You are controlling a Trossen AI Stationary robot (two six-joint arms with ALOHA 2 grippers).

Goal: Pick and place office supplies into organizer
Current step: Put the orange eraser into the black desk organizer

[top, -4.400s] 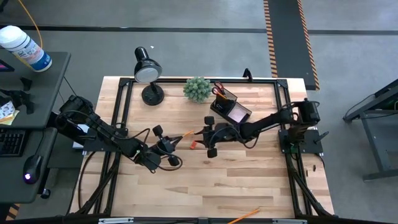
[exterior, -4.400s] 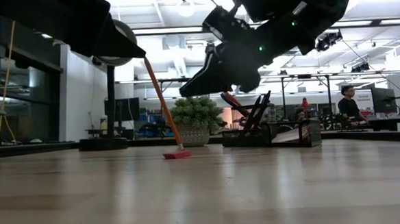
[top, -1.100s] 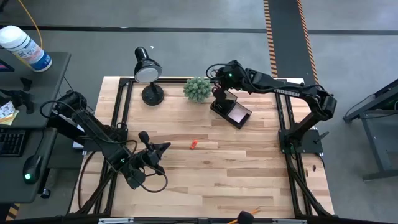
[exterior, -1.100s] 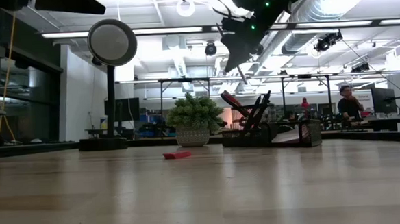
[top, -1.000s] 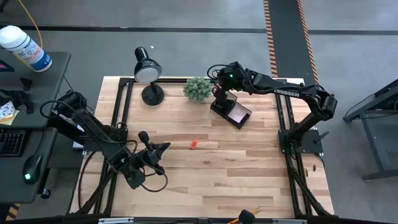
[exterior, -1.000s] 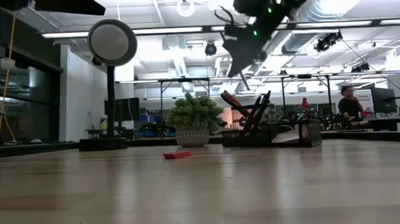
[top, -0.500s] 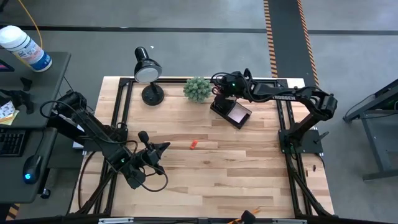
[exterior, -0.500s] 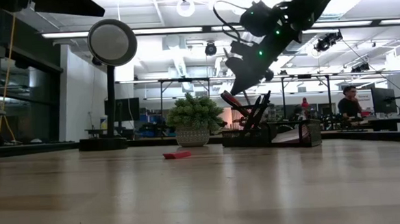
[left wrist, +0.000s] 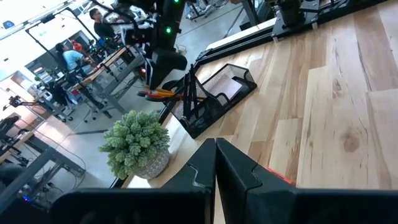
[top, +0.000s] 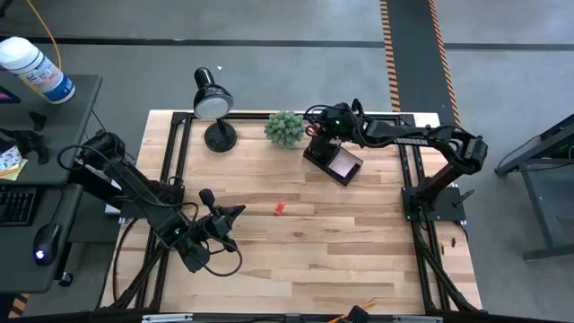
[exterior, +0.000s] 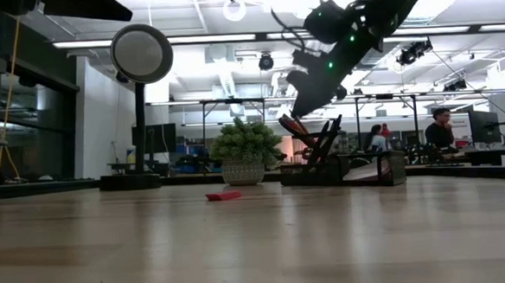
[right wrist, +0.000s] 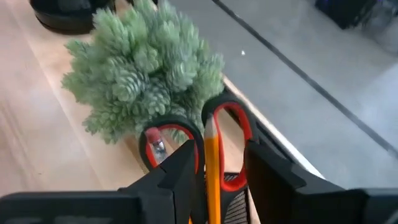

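The dark organizer (top: 334,158) stands at the table's far edge, just right of the middle, with a pink sticky-note pad (top: 344,163) in its low tray. Orange-handled scissors (right wrist: 166,134) stick up out of its pen cup (top: 316,144). My right gripper (top: 321,133) hangs just above that cup, open, with an orange pencil (right wrist: 211,168) between its fingers. My left gripper (top: 238,212) hovers shut and empty over the table's left half. A small red piece (top: 279,207) lies flat on the table's middle. Another pencil (top: 354,313) lies at the near edge. My right gripper has the orange pencil (right wrist: 211,186) lying along the inner side of one finger (right wrist: 186,168), with a clear gap to the other finger. The pencil runs along the fingers, and its end reaches past the fingertips to the scissors' handles. The fingers slant down over the pen cup.
A green plant ball (top: 284,128) sits just left of the organizer, close to my right gripper. A black desk lamp (top: 213,103) stands at the far left. People and desks show in the room beyond the far edge. Bare wood lies across the table's middle and near part.
My right gripper has moved from over the table's middle to just over the pen cup, rising slightly, and tipped more steeply. In the last half second it has barely moved. My left arm has drawn back and up a little.
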